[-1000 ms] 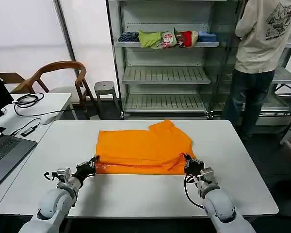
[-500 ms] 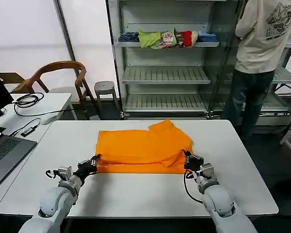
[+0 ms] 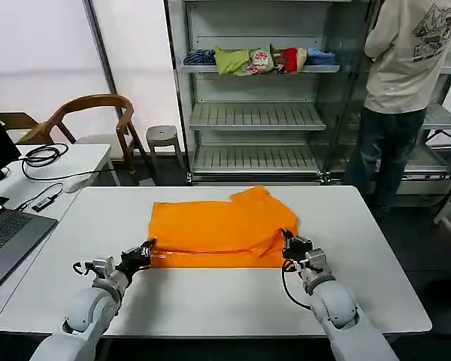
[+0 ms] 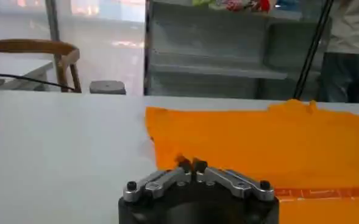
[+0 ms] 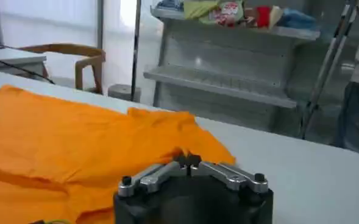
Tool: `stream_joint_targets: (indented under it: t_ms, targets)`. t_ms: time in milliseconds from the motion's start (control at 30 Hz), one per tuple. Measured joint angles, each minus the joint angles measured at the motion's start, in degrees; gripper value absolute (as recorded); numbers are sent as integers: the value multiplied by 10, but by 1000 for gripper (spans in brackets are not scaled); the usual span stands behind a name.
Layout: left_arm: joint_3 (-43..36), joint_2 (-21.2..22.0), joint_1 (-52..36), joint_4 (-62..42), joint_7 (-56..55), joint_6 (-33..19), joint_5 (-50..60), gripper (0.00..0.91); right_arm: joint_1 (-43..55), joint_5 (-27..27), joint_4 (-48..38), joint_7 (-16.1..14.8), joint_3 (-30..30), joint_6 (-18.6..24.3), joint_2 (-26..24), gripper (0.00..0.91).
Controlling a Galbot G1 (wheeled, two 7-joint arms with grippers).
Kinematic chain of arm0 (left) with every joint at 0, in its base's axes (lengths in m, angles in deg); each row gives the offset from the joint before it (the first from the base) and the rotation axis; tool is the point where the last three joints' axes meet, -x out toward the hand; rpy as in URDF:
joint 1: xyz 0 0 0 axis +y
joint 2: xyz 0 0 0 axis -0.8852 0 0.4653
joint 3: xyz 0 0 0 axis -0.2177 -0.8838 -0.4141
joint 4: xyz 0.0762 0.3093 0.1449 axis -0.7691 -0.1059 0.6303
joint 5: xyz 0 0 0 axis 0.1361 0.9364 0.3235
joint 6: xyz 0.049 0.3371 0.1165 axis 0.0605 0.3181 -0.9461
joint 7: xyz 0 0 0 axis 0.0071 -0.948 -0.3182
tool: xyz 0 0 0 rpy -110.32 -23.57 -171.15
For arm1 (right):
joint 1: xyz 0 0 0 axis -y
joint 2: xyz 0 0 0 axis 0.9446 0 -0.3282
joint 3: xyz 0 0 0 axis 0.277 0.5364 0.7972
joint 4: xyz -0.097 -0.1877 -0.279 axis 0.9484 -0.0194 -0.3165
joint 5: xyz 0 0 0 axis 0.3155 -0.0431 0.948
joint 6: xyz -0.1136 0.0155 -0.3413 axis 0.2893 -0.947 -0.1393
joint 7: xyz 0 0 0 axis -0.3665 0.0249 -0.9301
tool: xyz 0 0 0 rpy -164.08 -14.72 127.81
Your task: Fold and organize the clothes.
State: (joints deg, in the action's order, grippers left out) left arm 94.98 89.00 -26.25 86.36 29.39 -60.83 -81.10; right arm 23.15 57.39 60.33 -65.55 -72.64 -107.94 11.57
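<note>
**Two grippers pinch the near hem of the orange T-shirt**

Both arms work at the near edge of the white table [image 3: 210, 301]. The left gripper [image 3: 146, 251] is clamped on the near-left corner of the orange T-shirt [image 3: 218, 229], and the right gripper [image 3: 287, 245] is clamped on the near-right corner. From either gripper the shirt spreads away toward the shelf rack [image 3: 255, 116], its long axis running side to side between them, so each arm is nearest its own corner. The coming step is likely opening both grippers to let go of this hem where it lies. Against the earlier frames, the right gripper has crept farther in, and the near-right corner now shows lifted and rumpled; the left has barely shifted.
</note>
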Motion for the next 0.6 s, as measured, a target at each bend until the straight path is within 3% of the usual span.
stream_joint_targets:
  t_ms: [600]
  targets:
    - [28, -26, 15, 25, 0, 0, -5, 907, -40, -18, 39, 4, -35, -4, -29, 907]
